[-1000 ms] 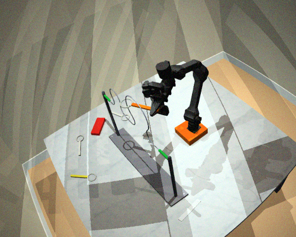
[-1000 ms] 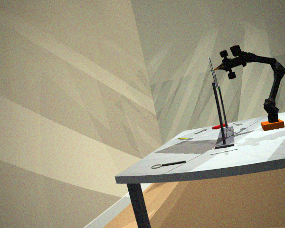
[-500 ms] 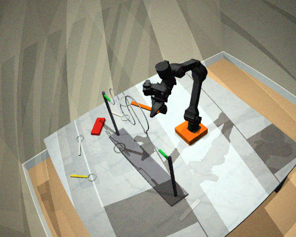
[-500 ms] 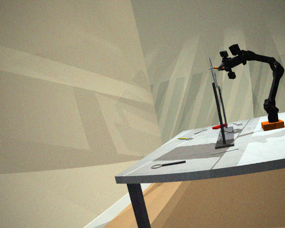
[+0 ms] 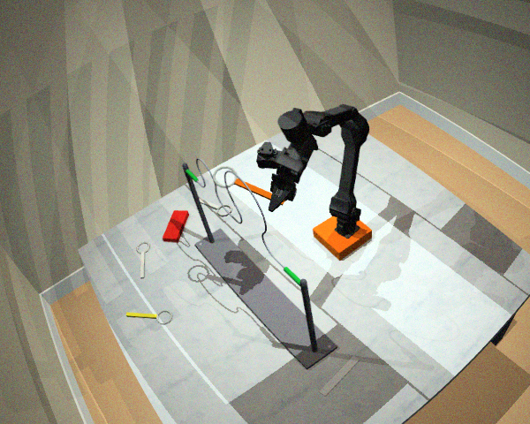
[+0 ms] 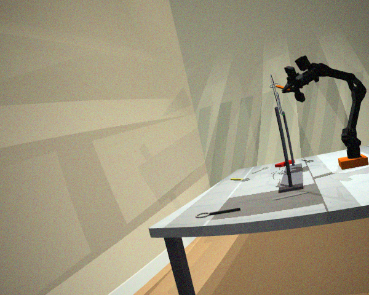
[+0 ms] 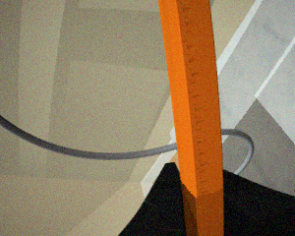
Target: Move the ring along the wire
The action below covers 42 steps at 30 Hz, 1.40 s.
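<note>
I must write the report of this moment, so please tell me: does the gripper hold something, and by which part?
Yes: the ring by its orange handle, near the end away from the loop.

Orange handle (image 5: 253, 188) (image 6: 279, 86) (image 7: 199, 98), grey wire (image 5: 263, 214) (image 7: 105, 156), green ends (image 5: 292, 276).

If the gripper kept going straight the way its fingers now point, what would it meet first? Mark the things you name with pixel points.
Probably the grey wire (image 5: 263, 219) (image 7: 108, 156): the gripper (image 5: 274, 205) (image 6: 284, 90) points toward it, though depth is unclear and it might pass beside it.
</note>
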Tool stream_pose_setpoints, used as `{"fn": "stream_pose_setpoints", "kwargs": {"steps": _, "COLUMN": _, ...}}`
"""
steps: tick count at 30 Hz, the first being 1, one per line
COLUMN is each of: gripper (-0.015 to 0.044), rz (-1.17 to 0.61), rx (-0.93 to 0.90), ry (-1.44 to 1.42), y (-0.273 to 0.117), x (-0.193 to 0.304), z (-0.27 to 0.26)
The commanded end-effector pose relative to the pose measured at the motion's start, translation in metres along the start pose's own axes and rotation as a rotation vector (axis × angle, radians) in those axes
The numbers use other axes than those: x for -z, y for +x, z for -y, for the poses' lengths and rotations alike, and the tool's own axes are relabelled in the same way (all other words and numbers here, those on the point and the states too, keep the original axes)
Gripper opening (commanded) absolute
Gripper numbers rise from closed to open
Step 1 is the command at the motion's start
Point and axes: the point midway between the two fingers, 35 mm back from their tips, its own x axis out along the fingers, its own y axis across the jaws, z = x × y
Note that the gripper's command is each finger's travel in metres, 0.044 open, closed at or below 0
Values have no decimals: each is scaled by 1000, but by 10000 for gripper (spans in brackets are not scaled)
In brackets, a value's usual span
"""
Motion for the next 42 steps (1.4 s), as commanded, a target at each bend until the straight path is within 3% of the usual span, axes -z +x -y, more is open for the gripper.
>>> {"fn": "stream_pose_setpoints", "kwargs": {"steps": 1, "gripper": -150, "rz": 7, "rx": 28, "ry": -53, "y": 0, "x": 0, "z": 1}}
{"fn": "stream_pose_setpoints", "kwargs": {"steps": 42, "gripper": -150, "rz": 65, "rx": 275, "ry": -496, "y": 0, "x": -4, "z": 16}}
